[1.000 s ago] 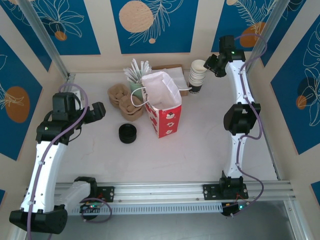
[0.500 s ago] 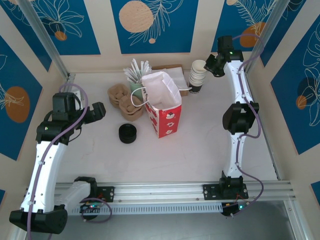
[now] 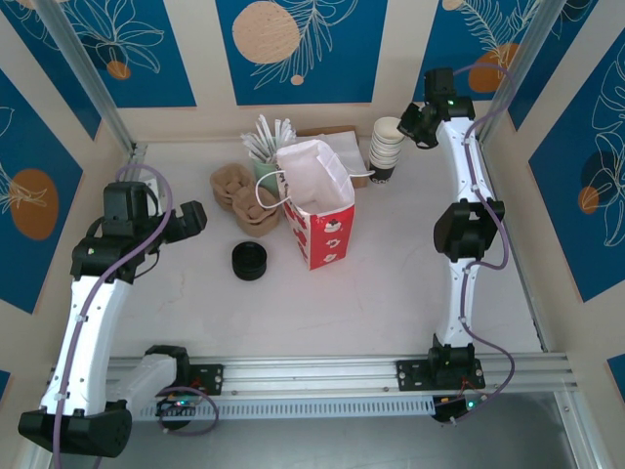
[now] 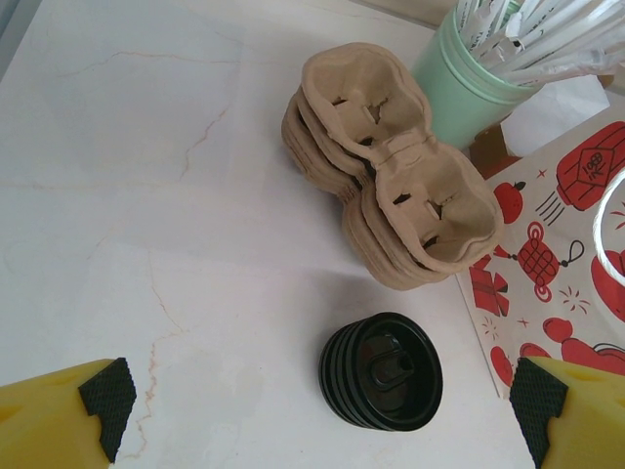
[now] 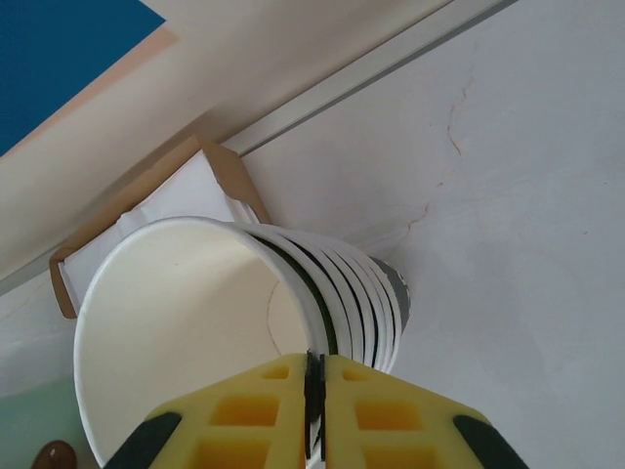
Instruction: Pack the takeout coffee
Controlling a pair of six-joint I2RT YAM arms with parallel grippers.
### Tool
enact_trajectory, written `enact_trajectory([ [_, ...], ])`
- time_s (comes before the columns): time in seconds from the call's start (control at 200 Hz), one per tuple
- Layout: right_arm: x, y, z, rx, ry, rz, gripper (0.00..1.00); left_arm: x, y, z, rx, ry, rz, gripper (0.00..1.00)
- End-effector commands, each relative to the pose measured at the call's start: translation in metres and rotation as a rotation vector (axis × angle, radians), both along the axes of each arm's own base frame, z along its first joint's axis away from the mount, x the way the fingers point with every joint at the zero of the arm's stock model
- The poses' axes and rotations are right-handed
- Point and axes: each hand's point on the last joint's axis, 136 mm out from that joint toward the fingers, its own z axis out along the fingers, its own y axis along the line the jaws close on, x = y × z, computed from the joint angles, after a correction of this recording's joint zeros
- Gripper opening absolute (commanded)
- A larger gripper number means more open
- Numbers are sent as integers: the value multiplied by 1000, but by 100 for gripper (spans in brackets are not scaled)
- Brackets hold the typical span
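Observation:
A lidded takeout coffee is out of view. My right gripper [image 3: 410, 123] [image 5: 313, 363] hovers at the back right and is shut on the rim of the top cup [image 5: 186, 322] of the stack of white lidless cups [image 3: 386, 147]; one finger is inside the cup and one outside. At the left, my left gripper [image 3: 192, 217] [image 4: 322, 393] stands open with nothing between its fingers. It hangs to the left of the low black stack of loose lids [image 3: 250, 260] [image 4: 383, 371]. The red-and-white paper bag [image 3: 317, 210] [image 4: 576, 244] stands open in the middle.
Brown pulp cup carriers [image 3: 239, 195] [image 4: 391, 176] are stacked left of the bag. Behind them is a green cup of wrapped straws [image 3: 266, 147] [image 4: 469, 78]. A cardboard box of napkins [image 3: 342, 137] [image 5: 146, 215] sits against the back wall beside the cup stack.
My right gripper has crept slightly toward the back wall and closed on the cup rim. The left arm and everything on the table stay where they were.

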Motion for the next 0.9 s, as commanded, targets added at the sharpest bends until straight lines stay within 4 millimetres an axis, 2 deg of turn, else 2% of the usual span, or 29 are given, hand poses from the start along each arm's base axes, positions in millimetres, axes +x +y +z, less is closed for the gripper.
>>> enact_trajectory([
  [0.0, 4, 6, 14, 9, -39, 22, 5, -9, -1, 0, 6, 1, -10, 100],
  [0.125, 3, 6, 34, 10, -81, 30, 0, -13, 2, 3, 18, -6, -1, 100],
  [0.205, 1, 7, 52, 9, -119, 39, 0, -15, 3, 3, 19, -9, -2, 100],
  [0.32, -8, 9, 83, 13, -179, 52, 0, -17, 3, 4, 23, -10, -3, 100],
  [0.39, -18, 9, 109, 11, -228, 59, 0, -17, 2, 5, 21, -12, -8, 100],
  [0.54, -49, 9, 163, 4, -322, 72, 0, -17, -7, 14, -5, -48, -59, 100],
  [0.66, -80, 8, 189, 4, -353, 83, 0, -19, -20, 27, -36, -118, -137, 100],
  [0.785, -115, 6, 199, -1, -346, 85, 0, -21, -30, 37, -71, -177, -186, 100],
  [0.895, -149, 5, 193, 17, -320, 84, 0, -20, -38, 37, -119, -176, -208, 99],
])
